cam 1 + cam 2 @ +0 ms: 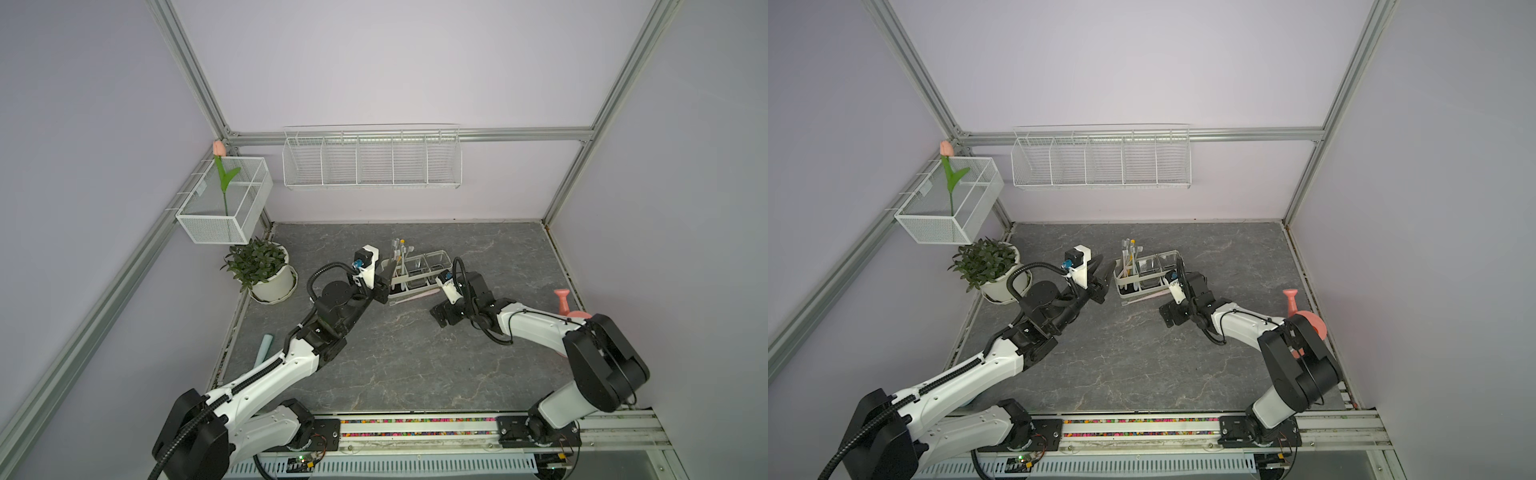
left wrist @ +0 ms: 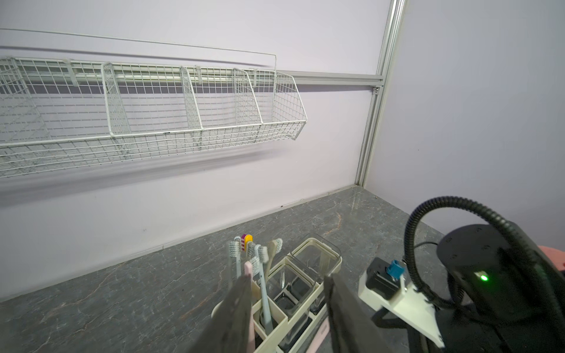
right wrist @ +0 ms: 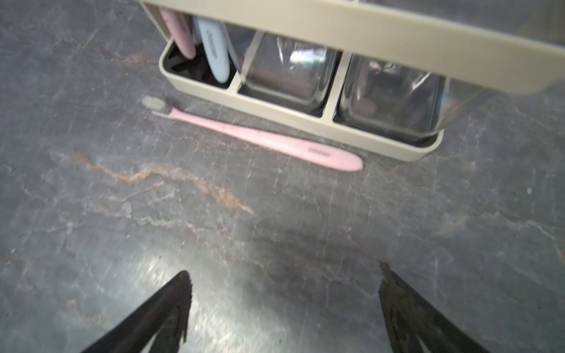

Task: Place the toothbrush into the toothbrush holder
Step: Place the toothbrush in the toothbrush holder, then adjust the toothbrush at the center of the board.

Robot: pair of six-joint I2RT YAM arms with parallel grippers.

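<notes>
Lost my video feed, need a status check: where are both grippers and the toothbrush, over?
Left gripper open at toothbrush holder. Right gripper open, low over table. Pink toothbrush flat on table beside holder. Nothing blocking it.

**A robot test cell dressed up as a bathroom corner**

I am looking into a lab rig, not a real home. Aluminium frame posts are holding up plain lilac wall panels. The left arm and right arm are sitting bolted to a rail along the front edge. The bathroom dressing is showing in the marble-look table, the wire basket hanging on the back wall, a mesh basket carrying a fake tulip, a potted plant and the toothbrush holder.
</notes>
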